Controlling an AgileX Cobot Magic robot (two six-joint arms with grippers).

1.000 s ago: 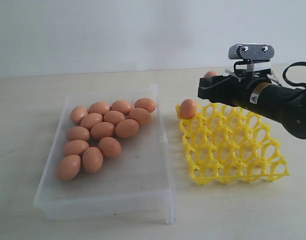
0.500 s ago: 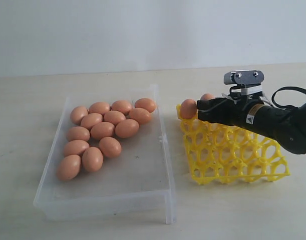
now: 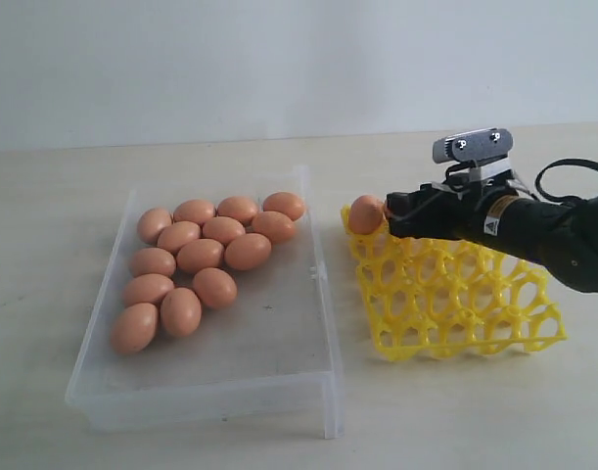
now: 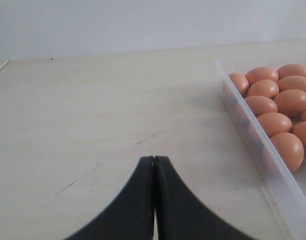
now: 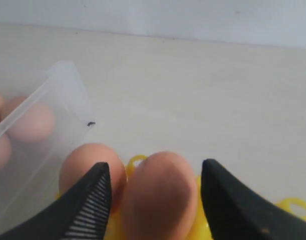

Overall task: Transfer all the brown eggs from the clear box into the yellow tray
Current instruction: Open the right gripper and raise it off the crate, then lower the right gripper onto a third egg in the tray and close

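Observation:
Several brown eggs [image 3: 201, 255] lie bunched in the far left part of the clear box [image 3: 320, 294]. To its right stands the yellow tray [image 3: 455, 313], with one egg [image 3: 366, 213] in its far left corner cup. My right gripper [image 3: 391, 211] hangs low over that corner. In the right wrist view its jaws [image 5: 156, 167] are open around a second egg [image 5: 160, 195], which sits on the tray [image 5: 135, 161] beside the corner egg [image 5: 85, 160]. My left gripper [image 4: 154, 159] is shut and empty over bare table beside the box wall [image 4: 253, 135].
The pale tabletop [image 3: 455, 411] stretches around the box and the tray. A white wall [image 3: 279, 59] stands behind. A black cable [image 3: 573, 168] trails from the right arm.
My right gripper has come down and a little leftward with an egg onto the tray beside the corner egg. Its jaws now stand apart around that egg. The eggs in the box have not moved.

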